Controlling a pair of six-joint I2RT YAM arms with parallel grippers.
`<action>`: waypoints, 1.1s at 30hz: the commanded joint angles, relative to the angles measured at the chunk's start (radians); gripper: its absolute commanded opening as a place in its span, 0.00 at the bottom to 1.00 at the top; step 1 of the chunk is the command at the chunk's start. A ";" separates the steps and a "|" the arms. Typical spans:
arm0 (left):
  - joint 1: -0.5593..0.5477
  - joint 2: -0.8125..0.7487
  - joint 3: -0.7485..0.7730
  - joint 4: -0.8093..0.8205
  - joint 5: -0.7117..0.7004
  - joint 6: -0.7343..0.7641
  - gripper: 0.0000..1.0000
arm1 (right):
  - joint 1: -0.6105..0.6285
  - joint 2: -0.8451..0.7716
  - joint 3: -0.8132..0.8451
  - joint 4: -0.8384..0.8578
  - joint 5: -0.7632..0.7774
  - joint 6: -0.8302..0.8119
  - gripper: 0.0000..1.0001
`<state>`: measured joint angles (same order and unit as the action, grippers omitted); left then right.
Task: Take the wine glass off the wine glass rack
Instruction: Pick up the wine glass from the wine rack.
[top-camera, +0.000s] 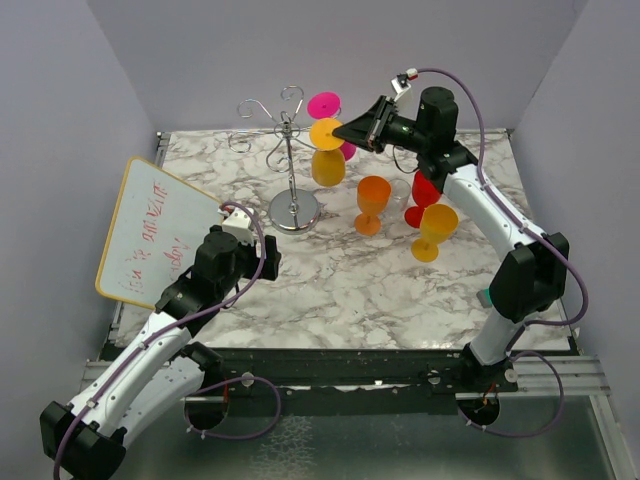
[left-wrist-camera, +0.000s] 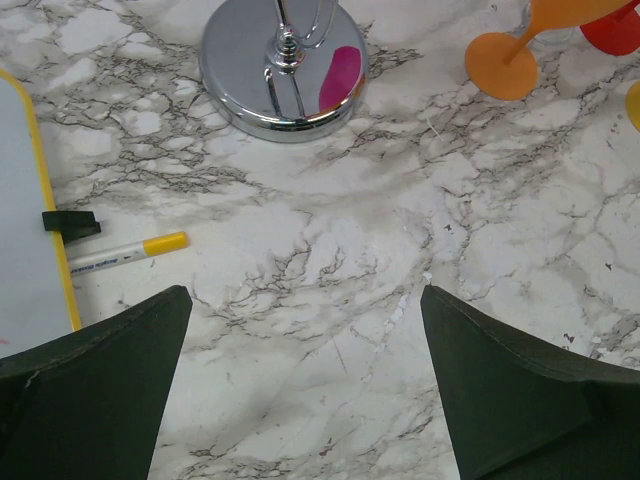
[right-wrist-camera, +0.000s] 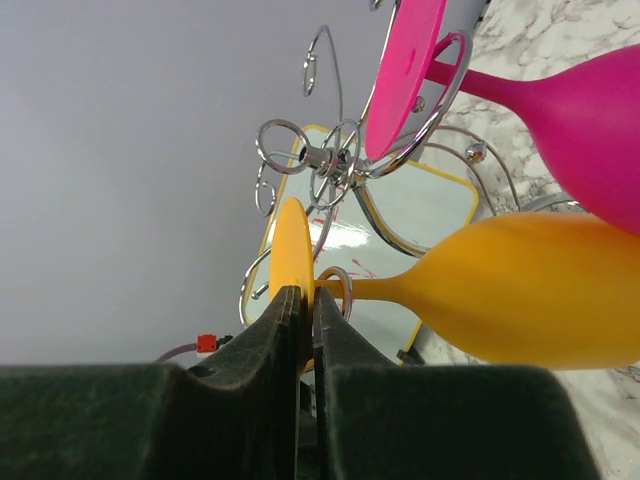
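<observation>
we count six wine glasses (top-camera: 328, 165), one wine glass rack (top-camera: 293, 210), one whiteboard (top-camera: 155, 225) and one marker (left-wrist-camera: 125, 255).

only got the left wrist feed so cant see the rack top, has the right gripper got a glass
observer: yes, the right gripper is shut on the flat foot of the yellow plastic wine glass, which hangs bowl-down from the shiny chrome wire rack
operator: is it off the arm
observer: no, its stem sits inside the wire curl
</observation>
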<state>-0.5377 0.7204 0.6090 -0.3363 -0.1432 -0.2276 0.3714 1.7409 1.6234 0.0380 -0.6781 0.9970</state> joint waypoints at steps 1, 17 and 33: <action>0.005 -0.003 -0.005 0.016 0.021 -0.009 0.99 | -0.005 -0.028 -0.031 0.056 -0.029 0.037 0.08; 0.007 -0.010 -0.006 0.016 0.028 -0.009 0.99 | -0.003 -0.047 -0.057 0.105 -0.014 0.168 0.01; 0.010 -0.004 -0.006 0.015 0.033 -0.009 0.99 | 0.036 -0.097 -0.030 0.005 0.132 0.222 0.00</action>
<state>-0.5358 0.7204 0.6090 -0.3363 -0.1349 -0.2279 0.3847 1.6611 1.5394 0.1009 -0.6094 1.2133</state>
